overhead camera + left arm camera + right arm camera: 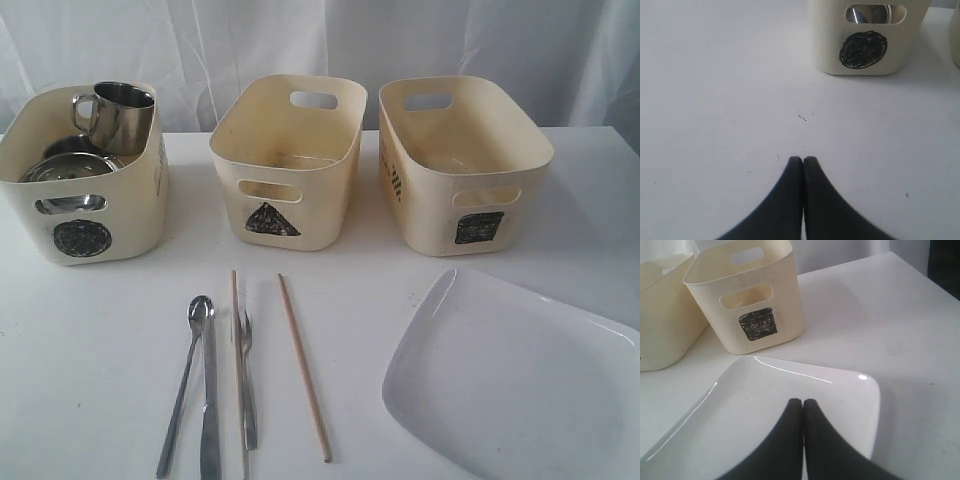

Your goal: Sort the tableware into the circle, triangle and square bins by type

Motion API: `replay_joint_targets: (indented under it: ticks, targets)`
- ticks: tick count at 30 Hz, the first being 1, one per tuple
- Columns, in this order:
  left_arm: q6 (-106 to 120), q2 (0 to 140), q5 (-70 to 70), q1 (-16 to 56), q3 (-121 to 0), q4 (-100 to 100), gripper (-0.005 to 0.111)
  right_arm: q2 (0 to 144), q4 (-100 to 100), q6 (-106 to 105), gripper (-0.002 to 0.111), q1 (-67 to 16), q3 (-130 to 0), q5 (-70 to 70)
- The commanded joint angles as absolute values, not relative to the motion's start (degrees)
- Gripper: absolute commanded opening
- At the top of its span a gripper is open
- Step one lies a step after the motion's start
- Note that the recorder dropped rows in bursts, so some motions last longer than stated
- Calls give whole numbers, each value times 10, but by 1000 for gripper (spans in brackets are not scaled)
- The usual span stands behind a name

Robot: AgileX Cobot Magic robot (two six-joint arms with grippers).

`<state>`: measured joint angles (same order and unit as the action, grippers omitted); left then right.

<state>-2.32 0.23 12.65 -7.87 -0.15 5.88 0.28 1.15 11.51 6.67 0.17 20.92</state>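
Closed tight and empty: left end effector (803,160) and right end effector (803,402).
The left hangs over bare desk (715,100) before the circle bin (910,45); the right hangs over the plate (740,400).

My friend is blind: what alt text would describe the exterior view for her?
A circle bin, a triangle bin and a square bin, all cream, stand in a row on a white table; a steel mug sticks out of the circle bin. In front lie a spoon, knife, fork and two chopsticks, with a white plate at the right.
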Motion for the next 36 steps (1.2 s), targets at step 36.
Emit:
replay_joint_targets:
  ticks: [36]
  targets:
    - [-27,0,120,-79,0,54,0,853,-811,842,0,-169,-400,-259]
